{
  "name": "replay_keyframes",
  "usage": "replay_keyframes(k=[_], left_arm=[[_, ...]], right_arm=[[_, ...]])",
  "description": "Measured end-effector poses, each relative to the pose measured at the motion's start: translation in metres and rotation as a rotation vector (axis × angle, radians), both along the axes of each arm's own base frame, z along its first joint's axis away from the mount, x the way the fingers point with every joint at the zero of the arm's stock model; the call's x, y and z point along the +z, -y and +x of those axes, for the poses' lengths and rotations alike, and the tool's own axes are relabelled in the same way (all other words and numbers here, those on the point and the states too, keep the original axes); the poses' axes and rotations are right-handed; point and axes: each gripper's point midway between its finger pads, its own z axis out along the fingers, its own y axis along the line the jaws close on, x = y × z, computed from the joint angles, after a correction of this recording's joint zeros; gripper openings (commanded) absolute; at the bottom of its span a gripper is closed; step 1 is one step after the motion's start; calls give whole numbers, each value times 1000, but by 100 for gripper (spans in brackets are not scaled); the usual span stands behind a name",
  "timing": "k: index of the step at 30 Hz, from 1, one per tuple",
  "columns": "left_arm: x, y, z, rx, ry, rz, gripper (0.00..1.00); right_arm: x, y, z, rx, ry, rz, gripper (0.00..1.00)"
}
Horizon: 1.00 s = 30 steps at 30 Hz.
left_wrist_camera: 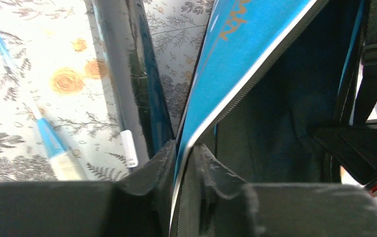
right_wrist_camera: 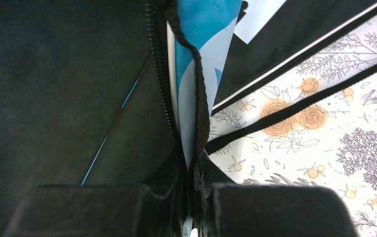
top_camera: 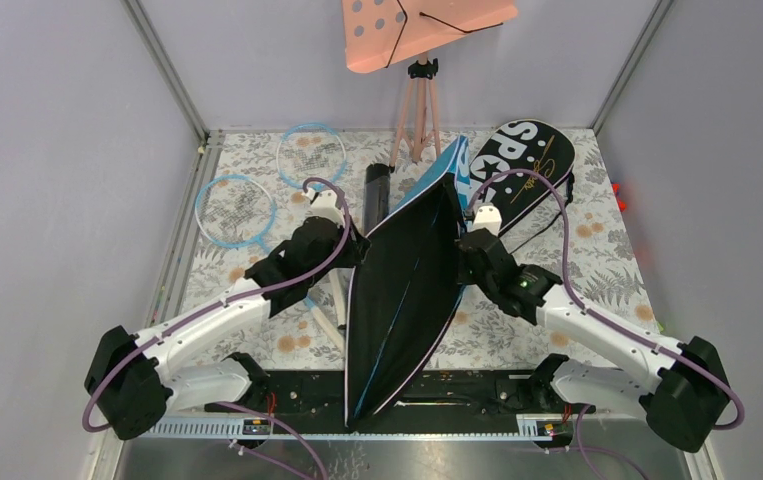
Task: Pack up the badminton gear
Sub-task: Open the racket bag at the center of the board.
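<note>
The blue SPORT bag [top_camera: 402, 290] stands on edge in the middle of the table, its mouth spread wide and its dark lining showing. My left gripper [top_camera: 357, 245] is slightly open around the bag's left rim, and the white-piped blue edge [left_wrist_camera: 255, 44] runs between its fingers [left_wrist_camera: 186, 150]. My right gripper [top_camera: 460, 245] is shut on the right rim, with the zipper edge [right_wrist_camera: 203, 29] pinched in it [right_wrist_camera: 192, 163]. A black tube [top_camera: 376, 190] lies just left of the bag [left_wrist_camera: 127, 74]. Two light-blue rackets [top_camera: 235, 210] [top_camera: 310, 155] lie at the back left. A black SPORT bag [top_camera: 522, 170] lies at the back right.
A pink perforated board [top_camera: 417, 25] on a tripod [top_camera: 417, 110] stands at the back centre. A racket handle [left_wrist_camera: 53, 143] lies on the floral cloth under my left arm. A black strap [right_wrist_camera: 295, 111] crosses the cloth near my right gripper. Grey walls close in both sides.
</note>
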Motion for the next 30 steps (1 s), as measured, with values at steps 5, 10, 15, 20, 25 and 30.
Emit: replay_keyframes(k=[5, 10, 15, 20, 25, 30], left_arm=[[-6, 8, -4, -48, -26, -7, 93], [-1, 20, -13, -128, -27, -39, 99], [20, 17, -29, -184, 22, -93, 99], [65, 0, -47, -194, 150, -185, 99], [94, -27, -51, -101, 251, -228, 99], [69, -64, -20, 185, 151, -127, 99]], right_arm=[[12, -7, 5, 39, 22, 32, 0], [12, -17, 10, 82, 11, 36, 0], [18, -25, 13, 128, 1, 21, 0], [33, -27, 17, 145, 25, 11, 0], [31, -24, 15, 150, 14, -7, 0], [28, -23, 14, 151, 2, -18, 0]])
